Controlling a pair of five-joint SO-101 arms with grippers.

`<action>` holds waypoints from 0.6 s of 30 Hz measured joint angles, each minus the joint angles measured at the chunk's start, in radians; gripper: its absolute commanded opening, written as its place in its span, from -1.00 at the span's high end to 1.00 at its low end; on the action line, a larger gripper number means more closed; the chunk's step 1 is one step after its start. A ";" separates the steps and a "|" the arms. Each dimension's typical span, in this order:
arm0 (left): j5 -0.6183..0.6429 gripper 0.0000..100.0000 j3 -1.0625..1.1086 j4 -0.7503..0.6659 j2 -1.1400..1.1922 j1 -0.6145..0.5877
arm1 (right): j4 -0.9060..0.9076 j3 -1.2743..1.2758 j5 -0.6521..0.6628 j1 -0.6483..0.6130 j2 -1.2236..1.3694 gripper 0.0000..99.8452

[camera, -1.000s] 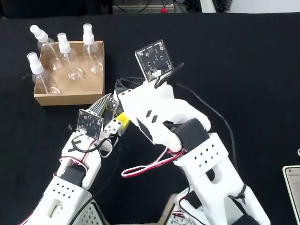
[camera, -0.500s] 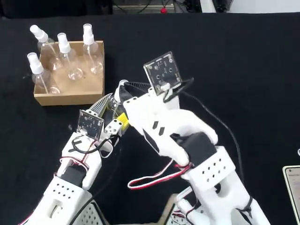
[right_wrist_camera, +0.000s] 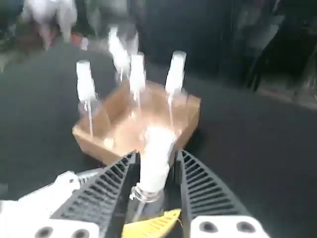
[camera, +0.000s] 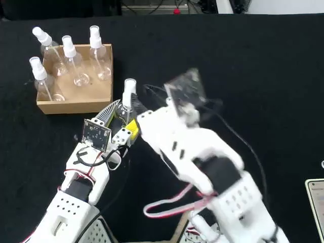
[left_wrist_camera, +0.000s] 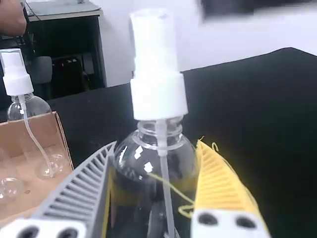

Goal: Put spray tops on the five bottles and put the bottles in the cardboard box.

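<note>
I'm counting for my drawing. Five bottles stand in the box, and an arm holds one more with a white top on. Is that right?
Not quite. The high view shows four bottles in the cardboard box, not five. The rest holds: the left end effector grips one more bottle with its white top on.

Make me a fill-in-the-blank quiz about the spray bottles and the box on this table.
The cardboard box holds ___ bottles.
The fifth bottle, gripped by the left hand, is ___ the box.
Its spray top is coloured ___.
Missing words: four; outside; white.
</note>
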 measured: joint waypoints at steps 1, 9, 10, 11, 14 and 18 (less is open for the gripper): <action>0.000 0.92 0.000 0.000 0.000 0.000 | 0.008 0.000 0.000 0.000 -0.040 0.78; 0.000 0.92 0.000 0.000 0.000 0.000 | -0.118 0.209 0.000 0.221 -0.224 0.78; 0.000 0.92 0.000 0.000 0.000 0.000 | -0.158 0.242 0.000 0.236 -0.224 0.78; 0.000 0.92 0.000 0.000 0.000 0.000 | -0.196 0.273 0.000 0.242 -0.224 0.78; 0.000 0.92 0.006 -0.002 0.000 0.000 | -0.258 0.344 0.000 0.250 -0.224 0.78; 0.000 0.92 0.008 -0.008 -0.002 0.000 | -0.264 0.454 0.000 0.285 -0.232 0.78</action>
